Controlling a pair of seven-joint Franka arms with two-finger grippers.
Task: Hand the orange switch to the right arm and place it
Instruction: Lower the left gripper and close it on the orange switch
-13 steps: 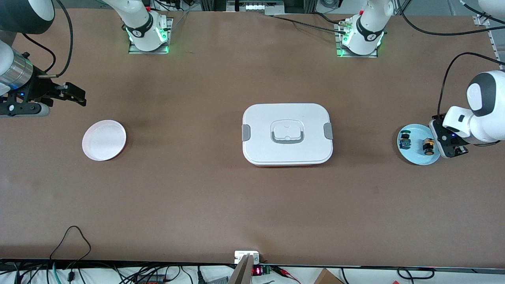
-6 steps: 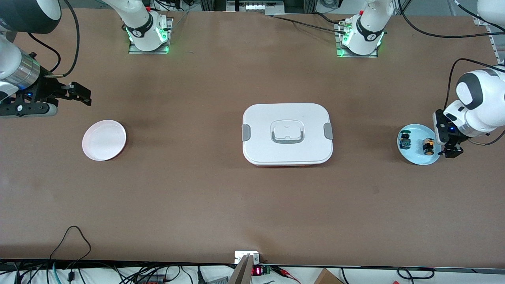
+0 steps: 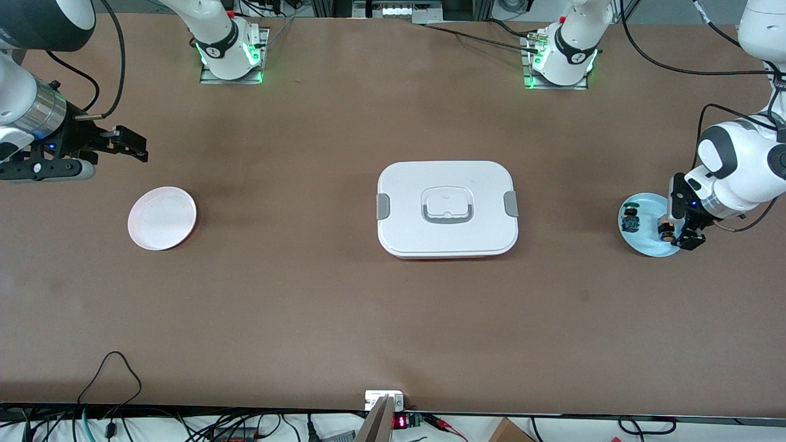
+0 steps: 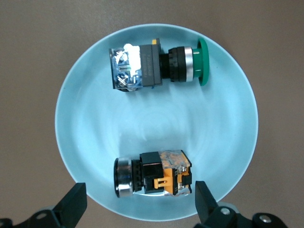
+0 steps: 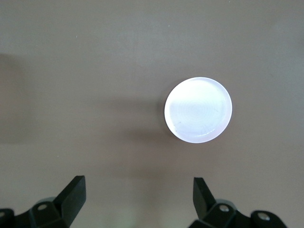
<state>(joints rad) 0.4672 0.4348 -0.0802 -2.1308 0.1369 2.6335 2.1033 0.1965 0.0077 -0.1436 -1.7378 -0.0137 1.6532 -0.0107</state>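
While its two black fingers (image 4: 76,204) stand spread wide with nothing between them, the left gripper (image 3: 686,233) hangs just above the blue plate (image 3: 645,245) at the left arm's end of the table, over the plate's edge and close beside the orange switch (image 3: 666,227). From the left wrist view, the fingertips flank that switch (image 4: 154,173) without touching it. The switch lies on its side in the plate (image 4: 85,142), showing a black and silver collar at one end and a yellowish block at the other.

A second switch with a green cap (image 4: 156,66) also lies on its side in the same plate, apart from the orange one. In the front view this green-capped switch (image 3: 629,220) sits toward the middle of the table from the orange switch.

Out from the plate, a white rectangular box with grey side clips (image 3: 447,209) rests shut at the centre of the brown table (image 3: 393,319).

At the right arm's end, the right gripper (image 3: 136,150) hovers over bare table, its fingers (image 5: 71,194) likewise spread and holding nothing. The right arm waits there. A white plate (image 3: 162,218) lies on the table near it, nearer to the front camera, and it appears empty in the right wrist view (image 5: 198,110).
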